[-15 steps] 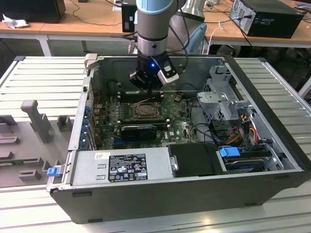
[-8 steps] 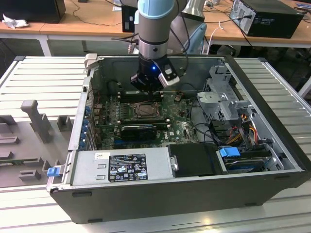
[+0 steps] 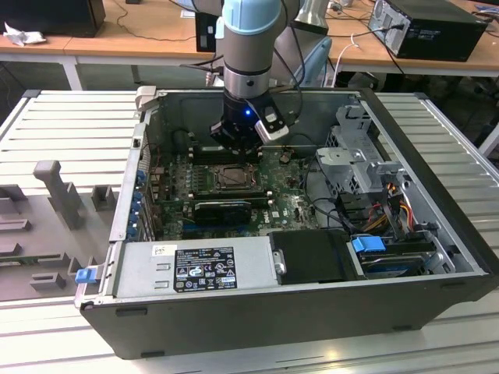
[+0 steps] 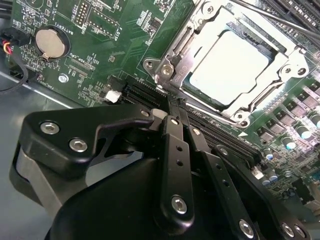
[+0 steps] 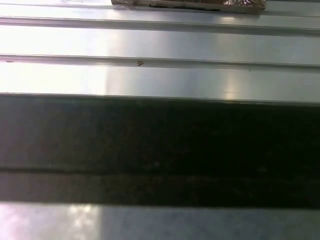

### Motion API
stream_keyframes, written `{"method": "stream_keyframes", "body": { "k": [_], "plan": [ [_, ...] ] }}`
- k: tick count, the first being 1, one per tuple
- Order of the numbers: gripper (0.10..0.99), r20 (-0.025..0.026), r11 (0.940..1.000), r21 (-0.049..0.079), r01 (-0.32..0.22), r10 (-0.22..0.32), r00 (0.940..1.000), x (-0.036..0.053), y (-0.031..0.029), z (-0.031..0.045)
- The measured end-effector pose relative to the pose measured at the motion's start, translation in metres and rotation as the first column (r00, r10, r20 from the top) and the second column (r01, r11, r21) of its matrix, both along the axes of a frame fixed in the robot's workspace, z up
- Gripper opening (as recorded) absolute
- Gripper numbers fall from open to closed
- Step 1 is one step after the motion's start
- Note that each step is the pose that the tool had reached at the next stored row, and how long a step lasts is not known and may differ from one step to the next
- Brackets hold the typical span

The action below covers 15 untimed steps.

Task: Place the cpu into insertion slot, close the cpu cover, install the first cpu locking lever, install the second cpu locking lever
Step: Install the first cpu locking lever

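1. At the upper left of the second wrist view sits a round silver coin battery (image 4: 50,42) in its holder on the green motherboard (image 4: 115,45); it is smooth and shiny against the matte, densely printed board, and it has no part in my work

2. Lower centre of that same view is my gripper (image 4: 172,102): black, angular metal links with bright screw heads. My two fingers run together to a narrow tip and I read my jaws as closed, with nothing visible between them. The tip is down at the near edge of the socket frame, just beside a long black slot; I judge I am there to work on the latching hardware at that edge, not to carry anything

3. Right of centre and upward lies the cpu (image 4: 227,67), a flat pale square with a dull satin face. It is seated in the insertion slot (image 4: 200,102), and the cpu cover (image 4: 185,60), a thin bright-edged metal frame with a square cut-out, appears to lie down around it, so placing looks done. Whether the levers are latched I cannot tell

4. In the exterior view, my arm stands upright over the open computer case (image 3: 437,257), upper middle of the frame, gripper (image 3: 234,144) low just behind the socket (image 3: 230,178)
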<state>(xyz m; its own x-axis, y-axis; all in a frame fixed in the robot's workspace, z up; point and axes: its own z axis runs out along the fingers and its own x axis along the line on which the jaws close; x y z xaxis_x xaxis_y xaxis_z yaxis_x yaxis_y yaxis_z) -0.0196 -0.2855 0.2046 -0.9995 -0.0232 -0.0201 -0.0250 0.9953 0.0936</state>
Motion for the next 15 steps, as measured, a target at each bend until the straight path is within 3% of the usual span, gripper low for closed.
{"method": "stream_keyframes", "body": {
  "k": [15],
  "plan": [
    [0.106,-0.0001,0.9999,-0.014,0.000,0.000,1.0000,0.0003,-0.0001,-0.0035]
  ]
}}
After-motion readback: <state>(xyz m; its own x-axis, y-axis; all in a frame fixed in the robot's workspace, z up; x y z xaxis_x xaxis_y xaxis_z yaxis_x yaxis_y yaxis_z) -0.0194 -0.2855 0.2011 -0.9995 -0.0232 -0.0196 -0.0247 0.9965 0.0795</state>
